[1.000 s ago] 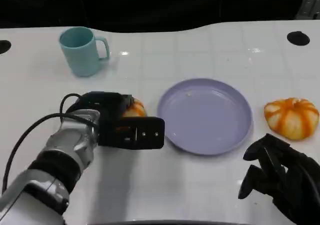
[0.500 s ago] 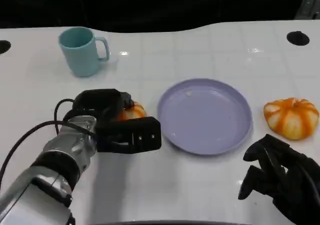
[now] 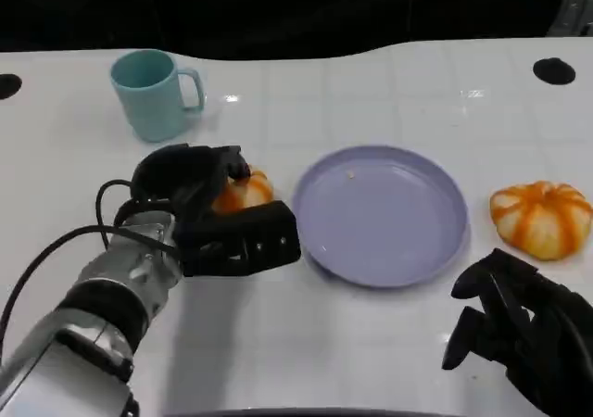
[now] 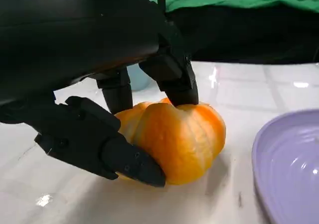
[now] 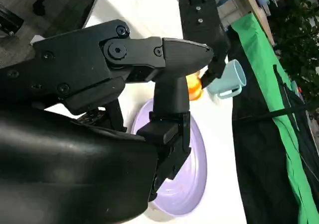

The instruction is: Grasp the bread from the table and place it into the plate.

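An orange, pumpkin-shaped bread [image 3: 245,193] sits just left of the lilac plate [image 3: 389,215]. My left hand [image 3: 208,221] grips it. In the left wrist view the fingers [image 4: 172,77] press on top of the bread [image 4: 174,137] and the thumb [image 4: 99,144] wraps its near side. The bread seems to touch the table still. The plate's rim [image 4: 289,169] lies close beside it, and the plate holds nothing. My right hand [image 3: 514,329] rests at the front right, holding nothing, fingers loosely apart.
A second orange bread [image 3: 540,217] lies right of the plate, just beyond my right hand. A teal mug [image 3: 150,93] stands at the back left. Black round holes [image 3: 554,70] mark the table's far corners. The white table's back edge meets a dark background.
My left hand has shifted a little away from me and turned, so more of the bread shows between its fingers. The right hand has not moved.
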Controlling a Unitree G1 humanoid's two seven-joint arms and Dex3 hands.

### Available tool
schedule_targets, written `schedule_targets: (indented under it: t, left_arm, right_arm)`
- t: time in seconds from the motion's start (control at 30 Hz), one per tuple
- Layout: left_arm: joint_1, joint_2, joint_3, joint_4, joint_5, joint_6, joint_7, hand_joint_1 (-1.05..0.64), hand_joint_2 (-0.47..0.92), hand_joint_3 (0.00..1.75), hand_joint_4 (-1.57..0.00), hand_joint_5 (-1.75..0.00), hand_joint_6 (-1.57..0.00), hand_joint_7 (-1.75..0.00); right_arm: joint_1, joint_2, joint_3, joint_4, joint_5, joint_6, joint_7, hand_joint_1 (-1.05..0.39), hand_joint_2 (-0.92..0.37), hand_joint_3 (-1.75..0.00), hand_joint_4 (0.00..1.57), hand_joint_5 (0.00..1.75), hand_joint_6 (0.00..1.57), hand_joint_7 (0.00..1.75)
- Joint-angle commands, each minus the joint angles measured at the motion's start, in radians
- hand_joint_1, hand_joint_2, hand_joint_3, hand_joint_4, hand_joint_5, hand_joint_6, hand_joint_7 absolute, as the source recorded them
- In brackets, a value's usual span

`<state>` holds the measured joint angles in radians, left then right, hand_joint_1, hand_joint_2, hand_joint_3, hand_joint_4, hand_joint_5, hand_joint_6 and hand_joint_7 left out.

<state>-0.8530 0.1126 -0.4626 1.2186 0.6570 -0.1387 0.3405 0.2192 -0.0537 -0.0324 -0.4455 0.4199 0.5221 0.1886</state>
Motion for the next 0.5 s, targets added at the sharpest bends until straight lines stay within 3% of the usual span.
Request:
schedule_targets:
  t: [0.03,0.2,0.3,0.33,0.37,0.5]
  left_arm:
    - [-0.048,-0.008,0.031,-0.027,-0.037,0.002,-0.009,-0.20,0.90,0.26,-0.85,-1.75,-0.63,-1.39]
    - [-0.084,-0.038,0.070,-0.056,-0.082,0.033,-0.020,-0.19,0.88,0.29,-0.85,-1.75,-0.80,-0.82]
    - [-0.109,-0.059,0.079,-0.084,-0.097,0.047,-0.027,-0.20,0.90,0.21,-0.84,-1.75,-0.93,-0.38]
    - [-0.118,-0.065,0.074,-0.089,-0.094,0.053,-0.031,-0.21,0.91,0.22,-0.84,-1.75,-0.99,-0.36]
    - [-0.125,-0.070,0.065,-0.093,-0.085,0.057,-0.032,-0.21,0.90,0.28,-0.85,-1.75,-1.01,-0.48]
    - [-0.141,-0.076,0.029,-0.111,-0.056,0.025,-0.033,-0.23,0.86,0.36,-0.89,-1.75,-0.93,-0.76]
  right_arm:
    - [0.003,-0.013,-0.014,0.001,0.004,-0.004,0.001,-0.44,-0.92,-0.41,0.63,1.75,0.47,1.62]
    - [0.005,-0.014,-0.014,0.008,0.004,-0.016,0.012,-0.44,-0.92,-0.41,0.63,1.75,0.47,1.61]
    - [0.004,-0.011,-0.016,0.009,0.006,-0.014,0.011,-0.43,-0.92,-0.41,0.63,1.75,0.48,1.61]
    - [0.003,-0.011,-0.015,0.009,0.006,-0.013,0.011,-0.43,-0.92,-0.41,0.63,1.75,0.48,1.60]
    - [0.003,-0.011,-0.015,0.008,0.006,-0.011,0.010,-0.43,-0.92,-0.41,0.63,1.75,0.48,1.60]
    - [0.004,-0.012,-0.013,0.006,0.003,-0.011,0.010,-0.43,-0.92,-0.41,0.63,1.75,0.48,1.61]
